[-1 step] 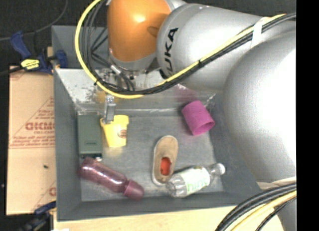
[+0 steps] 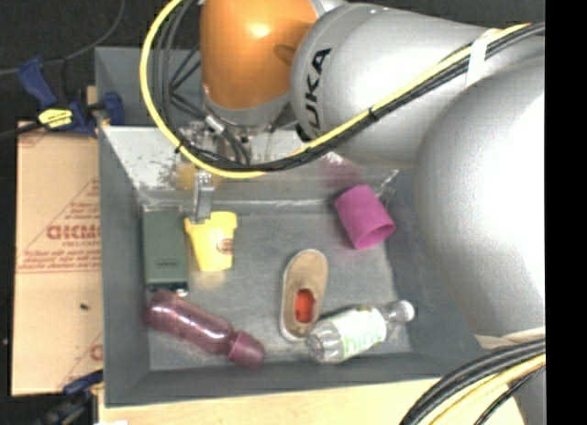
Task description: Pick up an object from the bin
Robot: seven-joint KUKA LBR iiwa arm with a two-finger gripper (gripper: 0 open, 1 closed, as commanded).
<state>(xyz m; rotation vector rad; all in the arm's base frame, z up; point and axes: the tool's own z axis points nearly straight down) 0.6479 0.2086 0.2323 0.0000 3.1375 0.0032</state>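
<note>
**Grab the yellow cup without bumping the box**

The big silver arm (image 2: 413, 74) comes in from the right and hangs over the far left part of the grey bin (image 2: 252, 285); lying along the near left is a long purple bottle (image 2: 202, 327); at the near right lies a clear bottle (image 2: 358, 329) with a green label; just left of it is a tan shoe (image 2: 304, 293) with red inside; a dark green box (image 2: 163, 249) lies by the left wall; a pink cup (image 2: 364, 217) lies on its side at the far right; a small yellow cup (image 2: 213, 241) sits just beside the green box.

The gripper (image 2: 204, 215) is right at the far edge of the yellow cup; I cannot tell if it is open or closed, or if it touches the cup yet.

I think the yellow cup is the one to pick; to do it well, go straight down, not sideways, because the green box is so close; pinch the cup's wall softly, as it may squash; then lift straight up.
</note>
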